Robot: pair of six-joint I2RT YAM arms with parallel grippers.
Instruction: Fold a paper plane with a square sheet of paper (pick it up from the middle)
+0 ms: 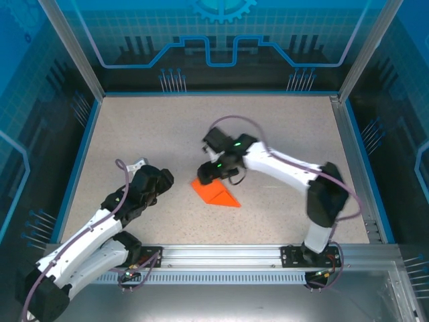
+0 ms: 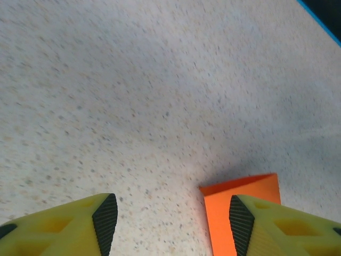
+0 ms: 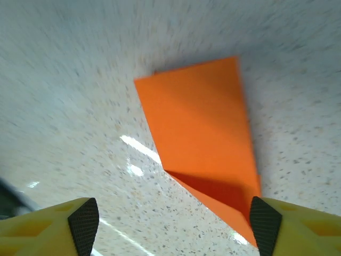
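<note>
In the top external view, the folded orange paper (image 1: pixel 216 194) lay flat on the speckled table (image 1: pixel 154 127), a little toward the near edge and roughly midway between the two arms. Its pointed end faced the right side. The right gripper (image 1: pixel 218 176) hung over the paper's blunt far-left end, not touching the sheet. The left gripper (image 1: pixel 164 180) sat just to the left of the paper, apart from it.

In the left wrist view, the left gripper (image 2: pixel 173 216) stood with its yellow, black-padded fingers (image 2: pixel 105 221) well apart and bare table (image 2: pixel 133 106) and part of the orange paper between them. A squared corner of the orange paper (image 2: pixel 240 186) showed just beside the right-hand finger, partly hidden behind it.

In the right wrist view, the right gripper (image 3: pixel 175 221) was spread wide with nothing held. The orange paper (image 3: pixel 202 122) lay on the blurred table (image 3: pixel 64 106) beyond the fingers (image 3: pixel 84 221). It appeared as a long tapered shape with a darker folded flap along its lower edge, near the right-hand finger.
</note>
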